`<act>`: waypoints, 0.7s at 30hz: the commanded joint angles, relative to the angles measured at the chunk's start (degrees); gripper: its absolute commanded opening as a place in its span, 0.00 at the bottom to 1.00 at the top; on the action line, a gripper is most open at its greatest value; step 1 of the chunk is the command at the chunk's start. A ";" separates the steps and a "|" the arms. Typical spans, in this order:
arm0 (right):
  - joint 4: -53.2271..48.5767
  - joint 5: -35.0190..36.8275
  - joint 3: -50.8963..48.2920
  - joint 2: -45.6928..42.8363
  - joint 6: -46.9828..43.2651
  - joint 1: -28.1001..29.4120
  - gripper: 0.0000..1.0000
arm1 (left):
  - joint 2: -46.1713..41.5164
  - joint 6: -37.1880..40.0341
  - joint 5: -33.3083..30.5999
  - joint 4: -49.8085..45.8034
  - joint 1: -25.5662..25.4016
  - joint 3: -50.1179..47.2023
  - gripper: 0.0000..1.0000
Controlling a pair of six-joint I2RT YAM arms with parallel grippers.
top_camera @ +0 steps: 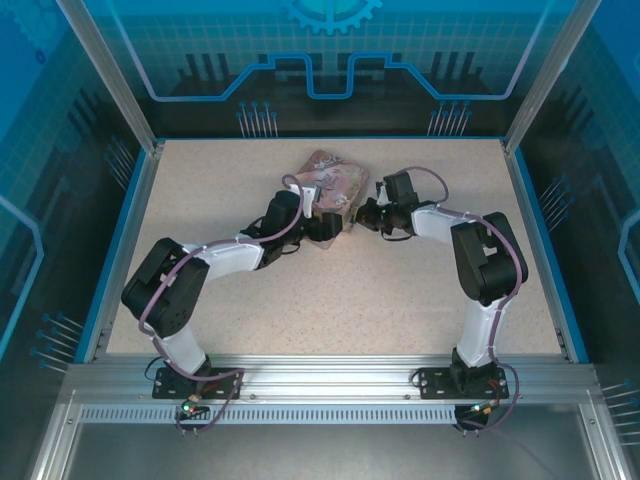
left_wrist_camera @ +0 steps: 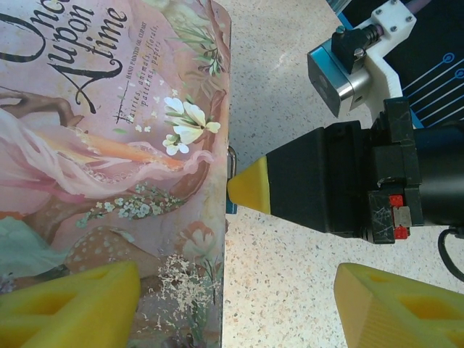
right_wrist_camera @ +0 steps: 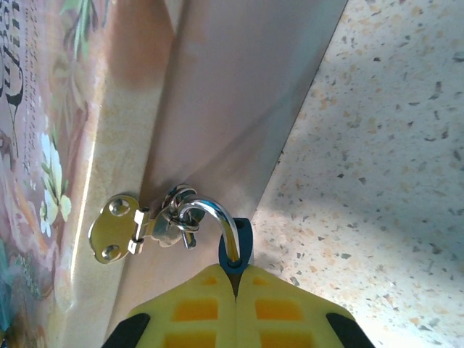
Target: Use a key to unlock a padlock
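Note:
The padlock (right_wrist_camera: 237, 250) is small with a blue body. Its thin metal shackle (right_wrist_camera: 214, 216) hooks through the ring of the silvery hasp (right_wrist_camera: 116, 228) on the pink tin box (top_camera: 335, 180). One shackle leg sits in the body, and beside it an empty hole shows. My right gripper (right_wrist_camera: 236, 279) is shut with its tips against the blue body, pressed up to the box's side (right_wrist_camera: 239, 94). In the left wrist view a blue sliver of the padlock (left_wrist_camera: 230, 208) shows under the right gripper's yellow tip (left_wrist_camera: 250, 187). My left gripper (left_wrist_camera: 235, 304) stands open over the box's edge, one finger (left_wrist_camera: 65, 304) above the lid. The key is hidden.
The pink tin box (left_wrist_camera: 109, 145) lies flat at the middle back of the speckled table (top_camera: 400, 300). Both arms meet at its near side, left gripper (top_camera: 325, 228) and right gripper (top_camera: 360, 215) close together. Blue walls (top_camera: 120, 230) ring the table.

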 commanded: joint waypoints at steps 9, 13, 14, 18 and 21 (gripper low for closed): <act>-3.21 7.32 4.02 -0.41 1.55 -0.87 0.04 | 3.25 -0.87 -1.15 -8.13 -0.67 -4.01 0.73; 2.74 7.56 1.07 -1.56 8.61 -1.62 0.03 | 3.17 -1.01 -1.30 -8.12 -1.17 -4.38 0.73; 3.07 7.87 1.00 -1.74 9.21 -1.75 0.03 | 3.25 -1.13 -1.29 -8.13 -1.22 -4.45 0.73; 3.19 8.52 2.28 -1.83 10.76 -2.51 0.03 | 3.55 -1.47 -1.10 -7.81 -2.06 -4.82 0.73; 2.02 10.37 3.57 -1.91 10.36 -2.62 0.03 | 3.94 -1.86 -0.96 -7.40 -2.30 -4.91 0.73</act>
